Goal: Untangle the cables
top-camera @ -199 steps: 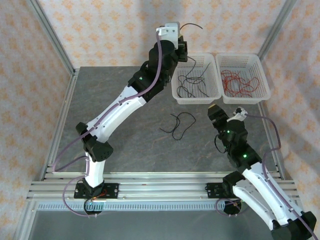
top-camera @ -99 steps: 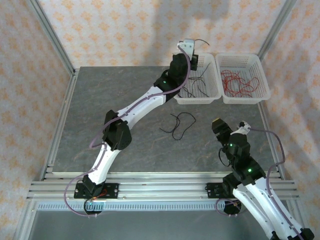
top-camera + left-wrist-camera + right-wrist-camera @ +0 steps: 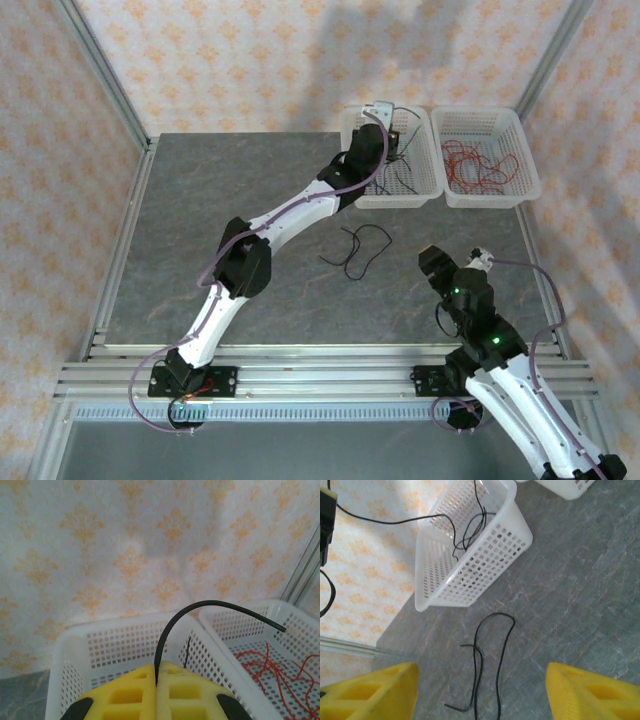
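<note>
We are seeing the left end effector (image 3: 156,674) pressing its yellow fingers (image 3: 125,696) together on a black wire (image 3: 210,603). The wire is rising out of the seam between them and arching over toward 3 o'clock in the left wrist view. Its free tip is hanging above the meeting rims of the two white baskets. In the top view this arm is reaching far across the bench (image 3: 220,220) toward 1 o'clock, holding its pinched wire over the left basket (image 3: 395,199). Inside that basket more black wires (image 3: 400,178) are lying in a loose scatter. The right basket (image 3: 490,198) is sitting just beside it at 3 o'clock, and the red wires (image 3: 478,163) are curling together on its floor. One loose black wire (image 3: 502,656) is lying on the bench near the middle, apart from both baskets at roughly 7 o'clock from the left one, bending into an open loop with two trailing ends. The right end effector (image 3: 482,695) is hovering above the bench with its fingers spread wide and nothing between them. It is sitting at about 3 o'clock from that loose wire, which in the right wrist view is lying in the gap between the two yellow fingertips — touching neither.
</note>
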{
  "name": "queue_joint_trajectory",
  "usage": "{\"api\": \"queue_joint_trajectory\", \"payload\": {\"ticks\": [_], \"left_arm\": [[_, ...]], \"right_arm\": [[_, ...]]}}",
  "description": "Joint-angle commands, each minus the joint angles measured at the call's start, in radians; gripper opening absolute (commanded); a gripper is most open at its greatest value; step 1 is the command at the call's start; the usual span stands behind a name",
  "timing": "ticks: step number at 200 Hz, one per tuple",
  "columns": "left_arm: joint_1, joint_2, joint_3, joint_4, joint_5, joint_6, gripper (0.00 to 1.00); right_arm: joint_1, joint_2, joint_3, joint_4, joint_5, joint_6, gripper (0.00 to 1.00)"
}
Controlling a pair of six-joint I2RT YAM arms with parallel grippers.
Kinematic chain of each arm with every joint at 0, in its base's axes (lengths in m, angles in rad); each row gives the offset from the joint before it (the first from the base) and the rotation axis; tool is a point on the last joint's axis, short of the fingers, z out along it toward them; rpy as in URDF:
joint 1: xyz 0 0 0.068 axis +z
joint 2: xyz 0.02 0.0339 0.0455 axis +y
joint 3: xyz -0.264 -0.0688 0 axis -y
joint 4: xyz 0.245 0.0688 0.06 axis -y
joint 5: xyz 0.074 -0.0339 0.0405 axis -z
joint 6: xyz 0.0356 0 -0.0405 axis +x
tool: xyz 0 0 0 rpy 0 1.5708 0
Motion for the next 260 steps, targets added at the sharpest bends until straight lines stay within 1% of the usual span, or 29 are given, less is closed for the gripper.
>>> {"api": "queue_joint_trajectory", "payload": {"ticks": [1,40,69,82,95,112,137,155,185,215,239,260], "left_arm": [[0.006,0.061,-0.017,-0.081,0.032,-0.043,0.03],[0.007,0.142,0.02,-0.169,0.048,-0.076,0.06],[0.007,0.192,0.074,-0.232,0.077,-0.088,0.16],[0.007,0.194,0.082,-0.243,0.087,-0.09,0.27],[0.007,0.184,0.088,-0.247,0.101,-0.091,0.41],[0.005,0.161,0.101,-0.252,0.11,-0.085,0.57],[0.004,0.113,0.13,-0.26,0.118,-0.066,0.72],[0.002,0.069,0.148,-0.26,0.121,-0.047,0.79],[0.001,-0.008,0.159,-0.264,0.1,-0.014,0.84],[0.0,-0.099,0.143,-0.296,0.044,0.01,0.87],[0.001,-0.22,0.033,-0.286,-0.003,0.002,0.87],[0.002,-0.352,-0.108,-0.272,-0.041,-0.026,0.87]], "right_arm": [[-0.002,0.035,0.05,-0.066,-0.048,-0.008,0.67],[-0.002,0.128,0.084,-0.094,-0.098,-0.025,0.69],[0.0,0.185,0.064,-0.051,-0.135,-0.018,0.69],[0.0,0.2,0.052,-0.029,-0.152,-0.011,0.69],[0.001,0.211,0.045,-0.015,-0.159,-0.006,0.69],[0.006,0.22,0.047,-0.016,-0.154,-0.006,0.69],[0.009,0.233,0.057,-0.026,-0.145,-0.01,0.69],[0.013,0.249,0.063,-0.03,-0.14,-0.013,0.69],[0.037,0.295,0.078,-0.03,-0.124,-0.013,0.7],[0.109,0.373,0.117,-0.021,-0.08,-0.006,0.71],[0.188,0.477,0.17,0.002,-0.048,-0.004,0.71],[0.268,0.593,0.245,0.005,-0.007,-0.027,0.68]]}}
